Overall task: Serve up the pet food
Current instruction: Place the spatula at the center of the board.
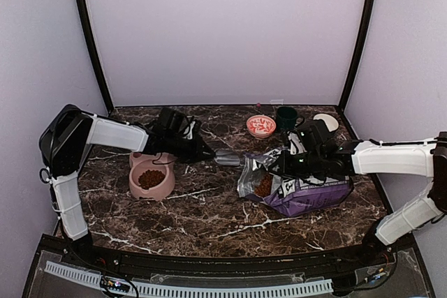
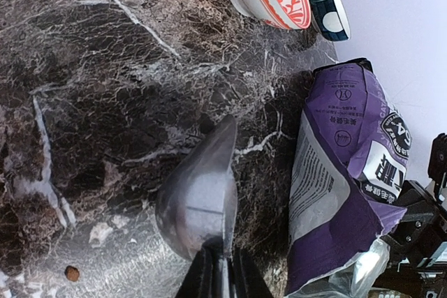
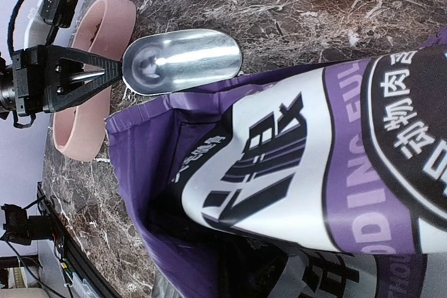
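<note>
Pet food (image 1: 151, 179) fills the near cup of the pink double bowl (image 1: 165, 188) at the left. More pet food (image 1: 263, 186) shows in the open mouth of the purple-and-white bag (image 1: 307, 197), which lies on the table. My left gripper (image 1: 208, 153) is shut on the handle of a metal scoop (image 1: 227, 157), held between bowl and bag. The scoop (image 3: 183, 61) looks empty, just outside the bag's mouth (image 3: 167, 193). My right gripper (image 1: 283, 165) is shut on the bag's upper edge, its fingers hidden behind the bag (image 3: 314, 158). One stray pellet (image 2: 71, 273) lies on the marble.
A red-and-white patterned bowl (image 1: 260, 125), a dark green mug (image 1: 286, 116) and a small white dish (image 1: 325, 121) stand along the back right of the dark marble table (image 1: 209, 221). Pale walls close in the back and sides.
</note>
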{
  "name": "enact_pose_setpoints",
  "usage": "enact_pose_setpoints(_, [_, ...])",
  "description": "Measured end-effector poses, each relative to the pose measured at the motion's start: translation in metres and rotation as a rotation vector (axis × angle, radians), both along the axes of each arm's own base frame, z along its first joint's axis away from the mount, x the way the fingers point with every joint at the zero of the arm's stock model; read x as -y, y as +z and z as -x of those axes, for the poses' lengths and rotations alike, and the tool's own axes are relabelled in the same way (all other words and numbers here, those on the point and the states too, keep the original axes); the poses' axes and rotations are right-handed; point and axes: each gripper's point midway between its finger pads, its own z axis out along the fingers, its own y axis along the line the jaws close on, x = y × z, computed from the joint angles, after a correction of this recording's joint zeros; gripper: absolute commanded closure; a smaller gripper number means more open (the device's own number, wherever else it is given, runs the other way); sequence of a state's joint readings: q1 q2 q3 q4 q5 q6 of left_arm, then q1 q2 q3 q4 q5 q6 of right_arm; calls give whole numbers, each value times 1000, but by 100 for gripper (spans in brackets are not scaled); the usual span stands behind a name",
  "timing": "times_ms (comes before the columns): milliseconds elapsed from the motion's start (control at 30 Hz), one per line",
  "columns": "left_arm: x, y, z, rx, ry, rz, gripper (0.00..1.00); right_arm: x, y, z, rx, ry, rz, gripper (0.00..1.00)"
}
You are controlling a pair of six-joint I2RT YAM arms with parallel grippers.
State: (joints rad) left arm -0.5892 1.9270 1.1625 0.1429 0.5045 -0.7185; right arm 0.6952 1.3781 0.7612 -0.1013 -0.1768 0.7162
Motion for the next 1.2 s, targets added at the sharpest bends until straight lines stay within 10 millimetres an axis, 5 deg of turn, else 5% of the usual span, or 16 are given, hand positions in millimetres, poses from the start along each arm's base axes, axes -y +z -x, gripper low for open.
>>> enact_pose_setpoints(267, [3, -6, -5, 17, -3, 16, 95, 0, 0, 0, -1, 1, -1, 100])
enact_pose_setpoints(1200, [-25, -48, -2, -7, 37, -123, 39, 0, -1, 0, -3, 1, 1, 100])
